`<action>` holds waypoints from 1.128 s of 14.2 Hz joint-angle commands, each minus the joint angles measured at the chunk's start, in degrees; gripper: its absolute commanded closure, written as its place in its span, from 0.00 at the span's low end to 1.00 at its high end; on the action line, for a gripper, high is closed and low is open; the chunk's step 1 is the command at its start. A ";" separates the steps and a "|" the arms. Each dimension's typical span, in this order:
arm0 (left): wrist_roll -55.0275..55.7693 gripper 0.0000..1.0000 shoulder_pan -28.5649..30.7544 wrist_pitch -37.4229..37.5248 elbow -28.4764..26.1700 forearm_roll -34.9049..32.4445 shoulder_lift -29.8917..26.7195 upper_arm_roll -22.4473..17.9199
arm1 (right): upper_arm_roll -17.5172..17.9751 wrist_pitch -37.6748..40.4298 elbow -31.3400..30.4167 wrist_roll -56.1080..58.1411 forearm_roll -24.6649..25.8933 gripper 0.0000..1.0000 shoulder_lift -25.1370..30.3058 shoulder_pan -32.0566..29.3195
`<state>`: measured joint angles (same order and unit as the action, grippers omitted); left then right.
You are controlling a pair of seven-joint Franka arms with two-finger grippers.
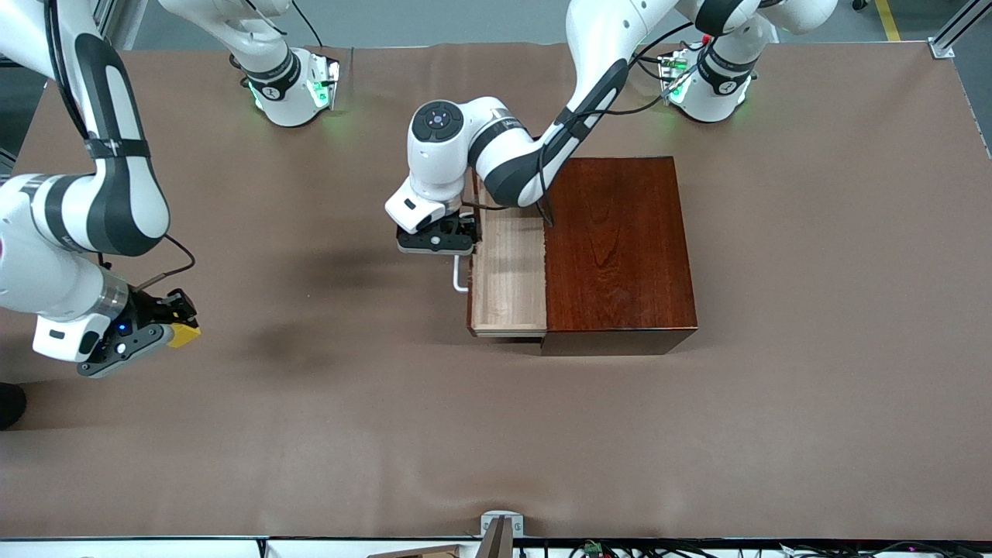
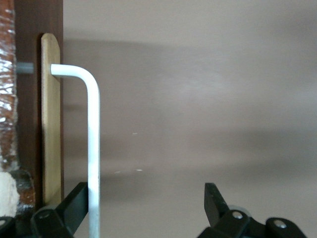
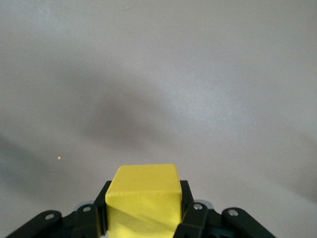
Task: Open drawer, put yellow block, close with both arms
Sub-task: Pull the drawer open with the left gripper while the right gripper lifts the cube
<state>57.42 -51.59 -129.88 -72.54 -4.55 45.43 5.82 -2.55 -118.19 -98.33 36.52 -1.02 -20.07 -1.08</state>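
Observation:
The drawer [image 1: 508, 267], a light-wood tray, stands partly pulled out of the dark reddish-brown box [image 1: 620, 248], and nothing shows in its visible part. Its white handle [image 1: 459, 277] faces the right arm's end of the table. My left gripper [image 1: 436, 240] is at that handle and open. In the left wrist view the handle bar [image 2: 93, 148] runs between the fingers of the left gripper [image 2: 147, 203], close against one finger [image 2: 74, 203]. My right gripper [image 1: 178, 324] hangs over the bare table at the right arm's end, shut on the yellow block [image 1: 184, 334]. In the right wrist view the right gripper [image 3: 143, 206] clamps the yellow block [image 3: 143, 193] on both sides.
A brown cloth [image 1: 349, 434] covers the table. The left arm's forearm [image 1: 542, 155] crosses above the box and the back of the drawer. Both arm bases stand along the table's edge farthest from the front camera. A small metal bracket [image 1: 501, 528] sits at the nearest edge.

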 commanded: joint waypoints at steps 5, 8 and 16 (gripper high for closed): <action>2.86 0.00 -2.46 -8.81 2.05 3.59 2.82 0.95 | 0.53 2.17 4.10 16.45 -0.03 1.00 0.47 0.38; 3.22 0.00 -2.11 -8.73 2.05 4.46 1.95 0.78 | 0.53 2.17 5.77 24.63 -0.12 1.00 0.12 0.64; 3.22 0.00 1.31 -0.38 1.79 4.99 -3.42 0.25 | 0.53 11.56 11.74 35.20 -0.03 1.00 -0.67 3.98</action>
<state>59.90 -50.86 -132.40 -70.20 -0.49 43.67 5.71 -1.88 -110.52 -89.96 69.68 -1.02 -20.04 1.48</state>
